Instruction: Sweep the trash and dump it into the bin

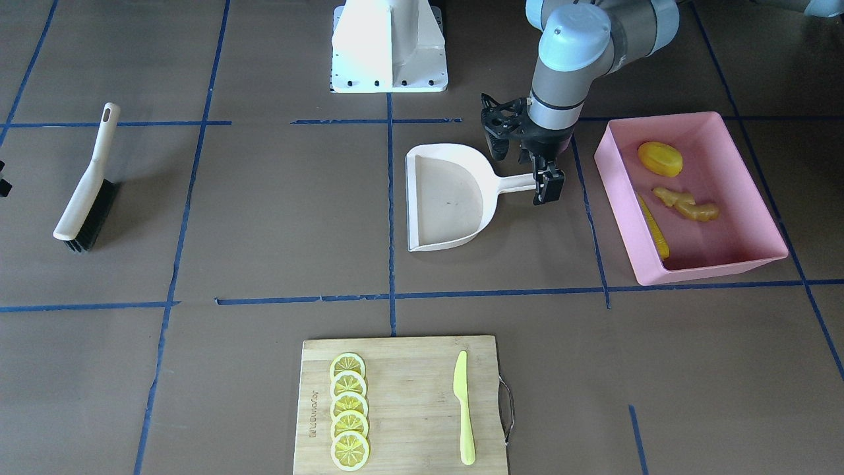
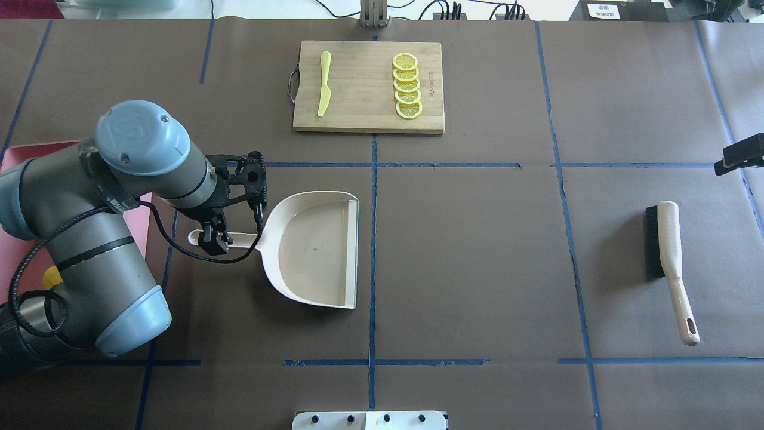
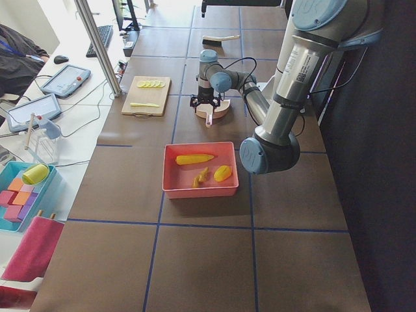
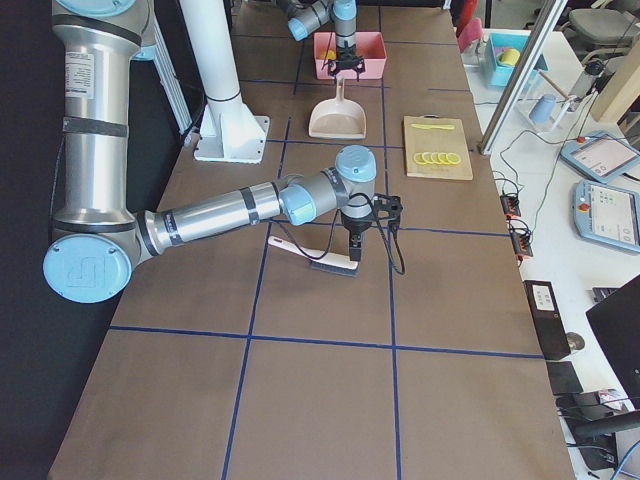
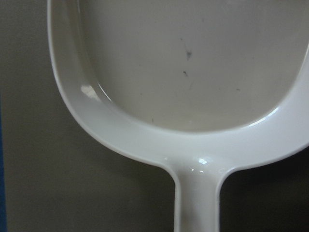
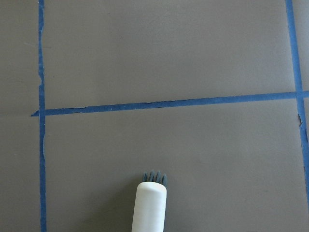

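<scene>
In the front-facing view, the corn cob (image 1: 654,227), potato lump (image 1: 660,159) and ginger root (image 1: 686,204) all lie inside the pink bin (image 1: 715,270) at that view's right. The left gripper (image 1: 547,183) hovers open over the handle end of the dustpan (image 1: 448,198) just beside the bin, and does not pinch the handle. In the overhead view, the right gripper (image 2: 740,154) is a black sliver at the right edge, farther off than the flat-lying brush (image 2: 668,257) and apart from it; it is spread wide.

The bin (image 1: 715,270) is coloured pink, the corn (image 1: 654,227) and potato (image 1: 659,159) yellow, the ginger (image 1: 686,203) tan-orange; the brown table (image 1: 264,231) is crossed by blue lines (image 1: 390,218).
</scene>
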